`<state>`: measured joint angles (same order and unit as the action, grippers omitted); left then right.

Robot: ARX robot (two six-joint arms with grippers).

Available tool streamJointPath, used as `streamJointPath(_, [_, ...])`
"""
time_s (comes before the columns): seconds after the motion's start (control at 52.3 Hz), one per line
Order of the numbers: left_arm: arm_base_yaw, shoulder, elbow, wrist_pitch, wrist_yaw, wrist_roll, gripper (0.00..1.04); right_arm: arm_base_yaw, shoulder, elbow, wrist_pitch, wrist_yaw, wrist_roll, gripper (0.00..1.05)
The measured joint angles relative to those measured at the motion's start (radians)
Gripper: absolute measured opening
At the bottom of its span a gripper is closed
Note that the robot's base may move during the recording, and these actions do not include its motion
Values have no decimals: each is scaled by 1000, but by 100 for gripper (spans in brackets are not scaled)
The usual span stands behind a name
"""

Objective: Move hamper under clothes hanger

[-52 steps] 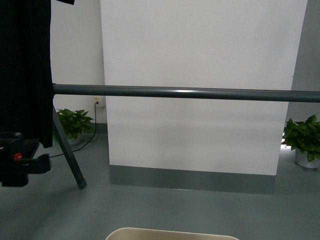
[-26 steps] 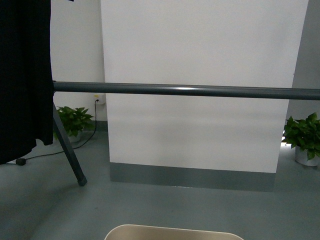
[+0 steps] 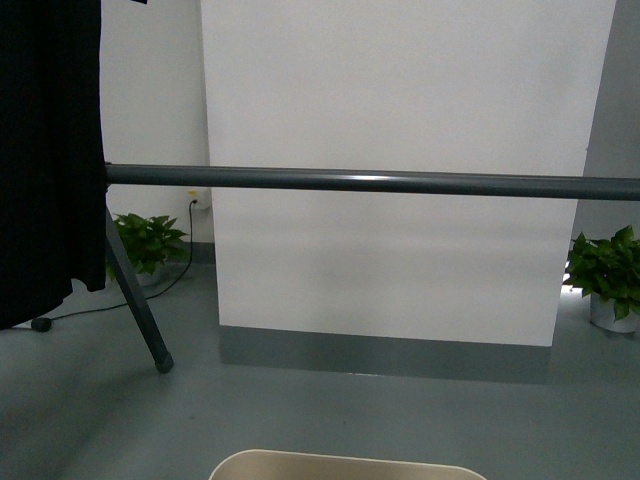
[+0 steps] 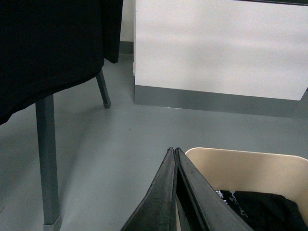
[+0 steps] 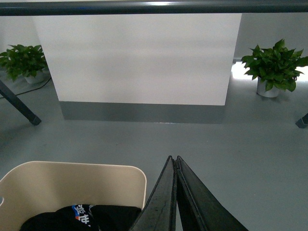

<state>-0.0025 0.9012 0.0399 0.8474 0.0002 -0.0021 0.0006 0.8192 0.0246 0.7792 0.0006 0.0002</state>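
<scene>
Beige rounded plastic hamper (image 3: 345, 466) sits on the grey floor at six o'clock in the front view, just short of the dark grey metal clothes hanger's (image 3: 370, 182) long horizontal bar. Dark clothing (image 5: 77, 219) lies inside it. Left gripper (image 4: 174, 153) has its jaws pressed together, empty; right gripper (image 5: 173, 161) likewise, both poised over the hamper's rim.

Your left gripper (image 4: 174, 153) has its jaws pressed together, tips meeting with no gap, gripping nothing. Your right gripper (image 5: 173, 160) is in the same condition: jaws closed tip to tip and empty. Both point forward and slightly downward. Neither of your arms appears in the front view.
</scene>
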Motion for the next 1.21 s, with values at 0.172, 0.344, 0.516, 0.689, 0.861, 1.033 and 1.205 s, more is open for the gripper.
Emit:
streamJointPath(0.172, [0,-113,-17,-91,0,0,3,0,-104,-12,-89,0,0,2])
streamJointPath(0.344, [0,-209,-21,-176,0,0,3,0,-196,-17,-171,0,0,2])
streamJointPath(0.516, [0,-334,-22,-290,0,0,3,0,-312,-19,-278,0,0,2])
streamJointPath(0.689, [0,-443,-22,-390,0,0,3,0,-410,-19,-370,0,0,2])
streamJointPath(0.861, [0,-526,-22,-470,0,0,3,0,-486,-19,-443,0,0,2])
streamJointPath(1.033, [0,-584,-22,-527,0,0,3,0,-538,-19,-495,0,0,2])
streamJointPath(1.205, [0,-631,-22,-573,0,0,3,0,-580,-19,-536,0,0,2])
